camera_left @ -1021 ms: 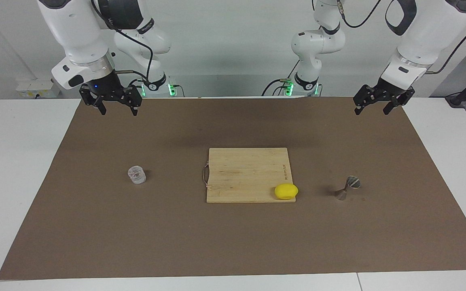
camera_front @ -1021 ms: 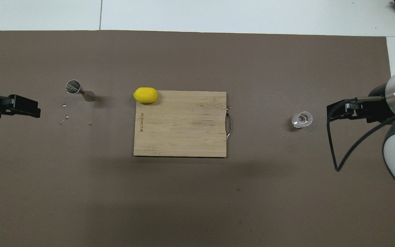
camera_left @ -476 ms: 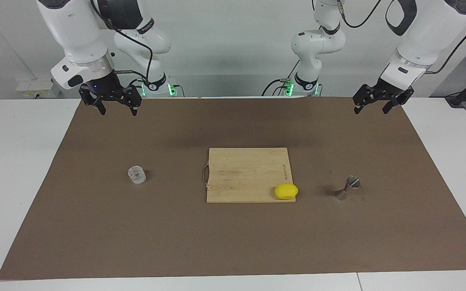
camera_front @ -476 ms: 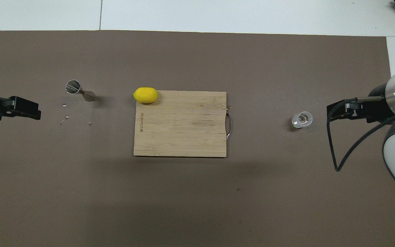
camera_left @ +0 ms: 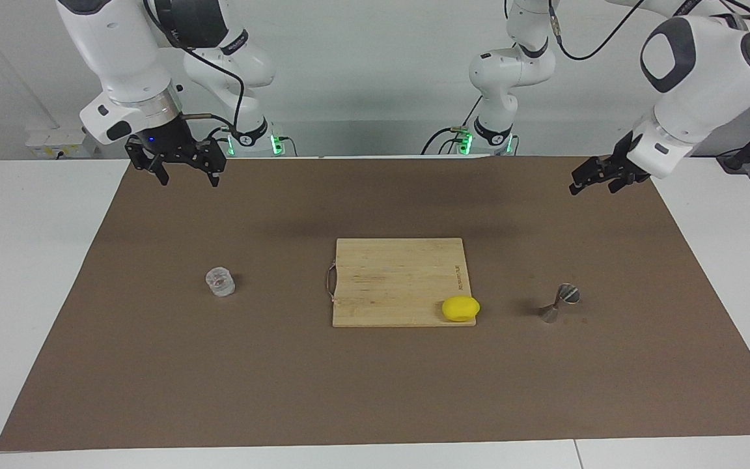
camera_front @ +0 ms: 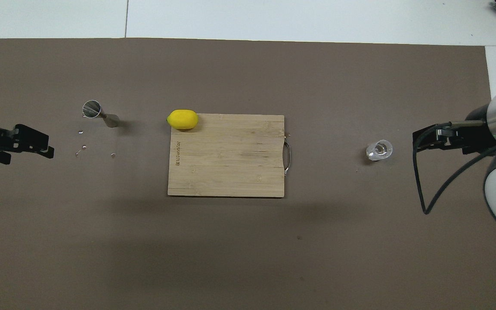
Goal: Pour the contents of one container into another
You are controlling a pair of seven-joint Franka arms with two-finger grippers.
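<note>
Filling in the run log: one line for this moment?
left gripper: open, raised | right gripper: open, raised | glass tumbler, jigger: untouched on mat

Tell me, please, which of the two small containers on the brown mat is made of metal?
The hourglass-shaped jigger at the left arm's end of the table is metal: silver-grey with a narrow waist. The tumbler at the right arm's end is clear ribbed glass.

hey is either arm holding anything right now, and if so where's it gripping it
Nothing is held. The left gripper and right gripper hang with open jaws over the mat; the glass tumbler and metal jigger stand untouched.
</note>
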